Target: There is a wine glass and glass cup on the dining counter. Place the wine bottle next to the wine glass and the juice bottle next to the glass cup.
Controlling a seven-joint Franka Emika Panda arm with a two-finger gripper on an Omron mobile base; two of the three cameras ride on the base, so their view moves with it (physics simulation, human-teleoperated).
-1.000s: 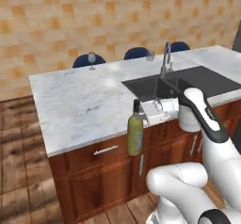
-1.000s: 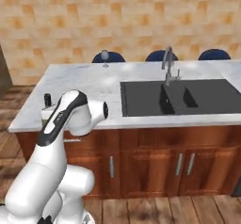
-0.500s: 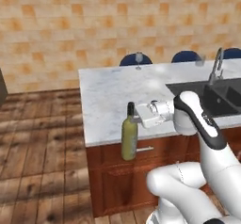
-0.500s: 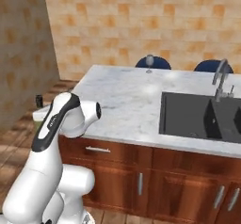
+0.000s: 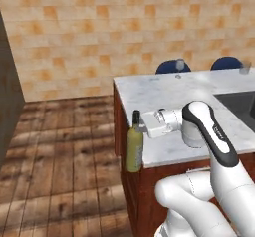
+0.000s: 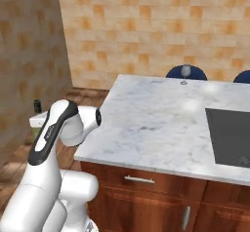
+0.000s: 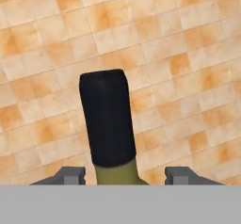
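Note:
My gripper point(image 5: 139, 126) is shut on the neck of the wine bottle point(image 5: 133, 146), an olive-green bottle with a dark top point(image 7: 107, 124). The bottle hangs upright in the air just off the left end of the dining counter point(image 5: 164, 96), above the wooden floor. Its top point(image 6: 37, 104) peeks out behind my arm in the right base view. In the hand view a fingertip point(image 7: 70, 175) flanks the neck on each side. The wine glass point(image 5: 180, 65) point(image 6: 185, 72) stands at the counter's far edge. The glass cup point(image 5: 244, 69) is further right along that edge. The juice bottle is out of view.
A dark inset sink point(image 6: 229, 133) lies at the counter's right side. Blue stools point(image 5: 226, 62) stand behind the far edge. A tiled wall runs across the back, and a shadowed tiled side wall stands at the far left. Wooden floor point(image 5: 64, 151) spreads left of the counter.
The whole picture has slid right as the base drove left: the sink and tap went toward the right edge and the counter's left end came into view. The bottle stays in my gripper.

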